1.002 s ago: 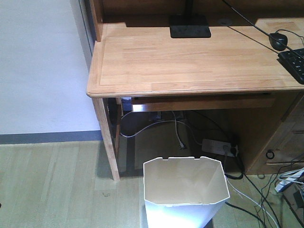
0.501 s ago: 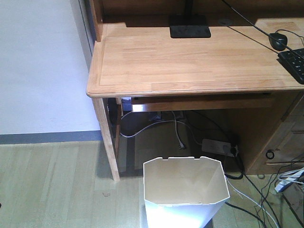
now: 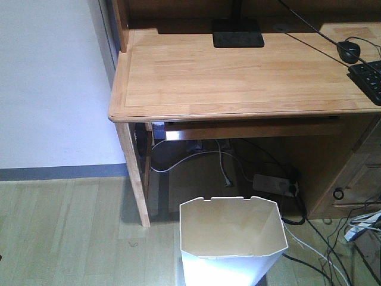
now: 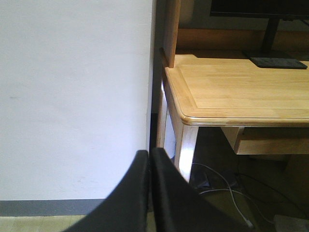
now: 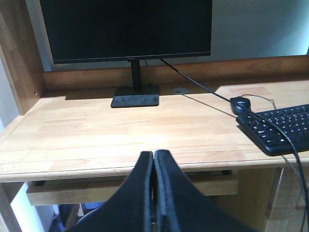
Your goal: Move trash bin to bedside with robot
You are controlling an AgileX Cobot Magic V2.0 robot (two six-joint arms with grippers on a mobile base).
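The white trash bin (image 3: 232,241) stands on the wooden floor in front of the light wooden desk (image 3: 238,74), at the bottom of the front view; its cream inside is empty. No bed or bedside is in view. My left gripper (image 4: 149,155) is shut and empty, pointing at the white wall beside the desk's left corner (image 4: 193,113). My right gripper (image 5: 153,155) is shut and empty, held at the height of the desk's front edge (image 5: 96,171). Neither gripper shows in the front view, and the bin shows in neither wrist view.
A monitor (image 5: 125,29), a black mouse (image 5: 240,103) and a keyboard (image 5: 280,128) are on the desk. A power strip (image 3: 274,183) and loose cables (image 3: 321,250) lie on the floor under and right of the desk. A white wall (image 3: 50,83) is at left.
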